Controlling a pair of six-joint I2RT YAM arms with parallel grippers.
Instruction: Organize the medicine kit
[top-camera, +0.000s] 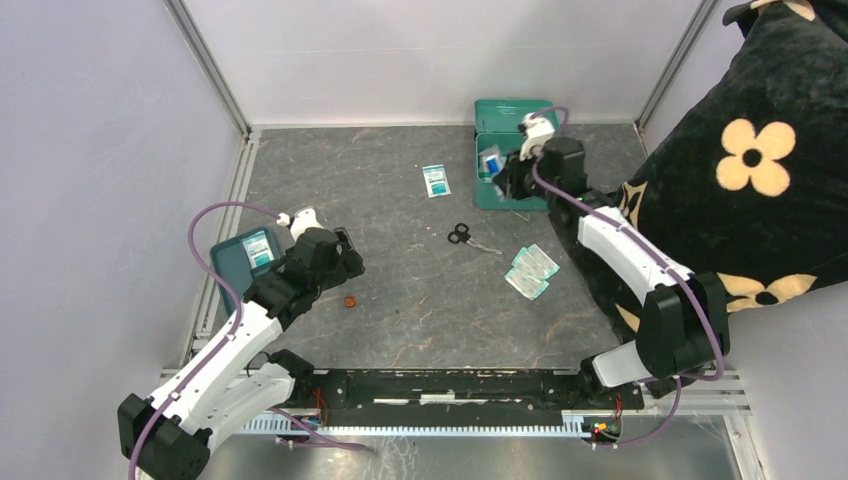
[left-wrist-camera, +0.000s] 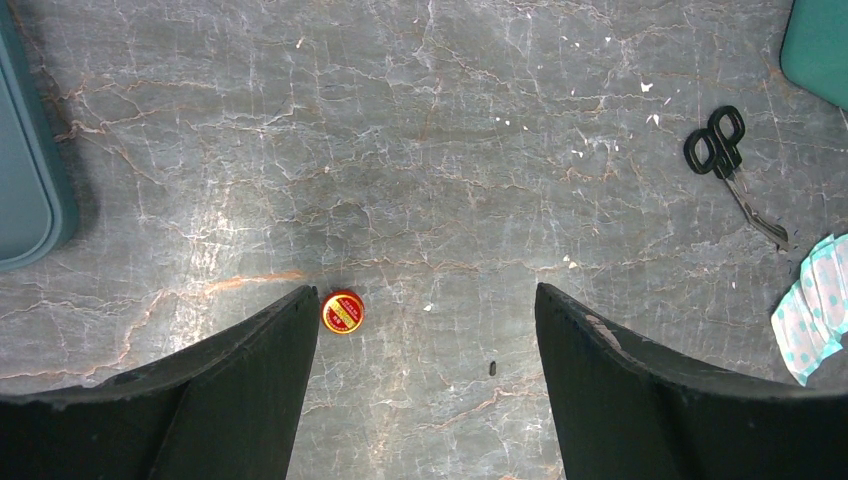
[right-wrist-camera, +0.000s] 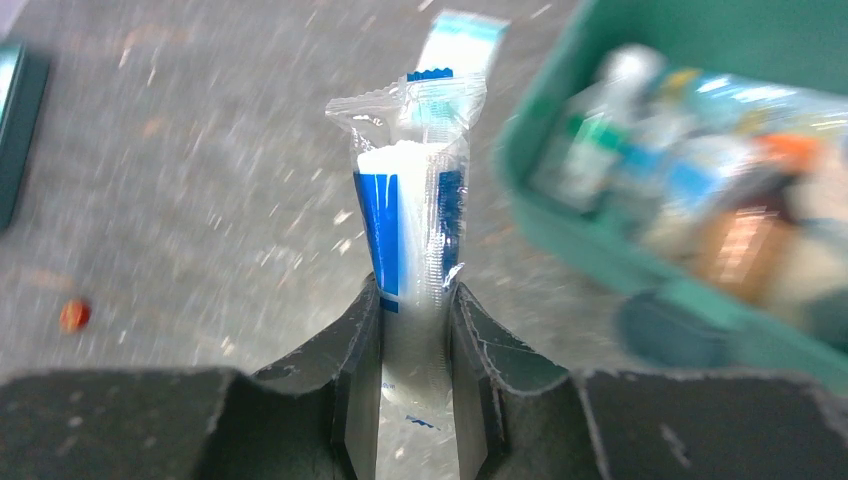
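Note:
The medicine kit is a teal-green box lying open at the back of the table, with bottles and packets inside; its near wall shows at the right of the right wrist view. My right gripper is shut on a clear-wrapped blue-and-white packet, held above the left side of the kit. From the top that packet sits over the kit's left edge. My left gripper hangs open over bare table, a small red round tin lying beside its left fingertip.
A shallow teal tray holding a packet lies at the left. Black scissors, teal dotted plasters and a white sachet lie mid-table. A black flowered cushion fills the right side. Metal rails edge the table.

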